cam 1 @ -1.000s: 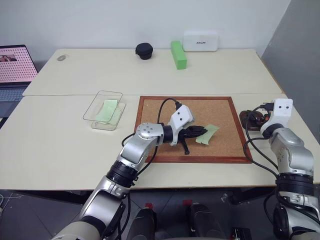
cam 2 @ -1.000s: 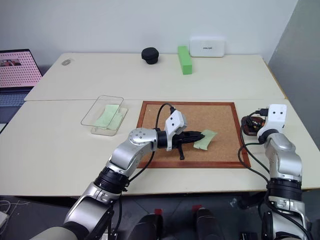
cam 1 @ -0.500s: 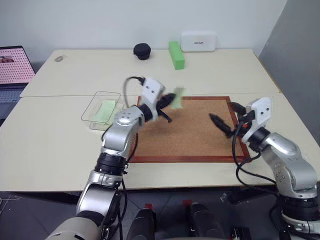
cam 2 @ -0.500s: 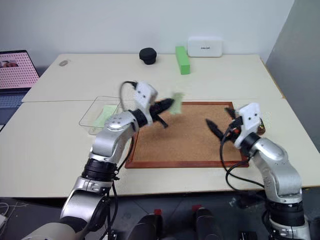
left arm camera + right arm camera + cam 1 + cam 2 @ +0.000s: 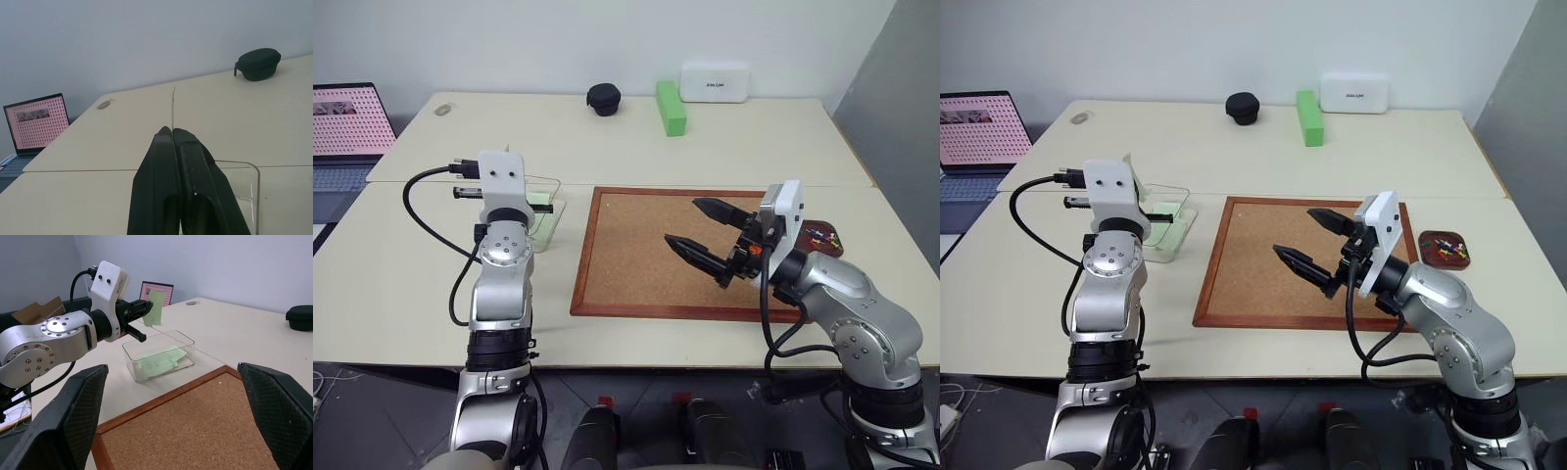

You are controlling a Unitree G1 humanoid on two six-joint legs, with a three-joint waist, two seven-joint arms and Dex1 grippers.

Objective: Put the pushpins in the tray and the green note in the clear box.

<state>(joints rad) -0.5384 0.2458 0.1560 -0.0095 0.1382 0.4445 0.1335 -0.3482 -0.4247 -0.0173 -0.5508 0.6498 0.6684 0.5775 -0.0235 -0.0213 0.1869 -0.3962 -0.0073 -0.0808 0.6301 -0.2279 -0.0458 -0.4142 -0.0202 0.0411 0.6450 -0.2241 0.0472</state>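
A laptop point(image 5: 347, 122) with a pink screen sat at the far left edge of the surface point(image 5: 411, 284). The left gripper point(image 5: 146, 308) was raised above the clear box point(image 5: 159, 355), its jaws clenched on a green note point(image 5: 155, 307); in the right wrist view the slip stood upright out of the fingertips, clear of the box, and in the left wrist view it showed edge-on as a thin line point(image 5: 172, 110) rising from the closed fingers point(image 5: 168, 166). The clear box point(image 5: 543, 211) rested on the surface just left of the cork board point(image 5: 636, 255), partly hidden behind the left wrist, with pale-green notes point(image 5: 159, 362) lying flat inside it.

Far side of the surface: a black pouch point(image 5: 603, 98), a bright-green block point(image 5: 671, 106), then a white case point(image 5: 715, 82).

The cork board lay bare across its middle. The right gripper point(image 5: 705, 235) hung over the board's right half, pointing toward the left arm, jaws released and spread wide, grasping nothing.

Right of the board's frame, the dark brown tray point(image 5: 1446, 247) sat on the surface with the pushpins point(image 5: 1447, 250) in it, mixed colours; count could not be told.
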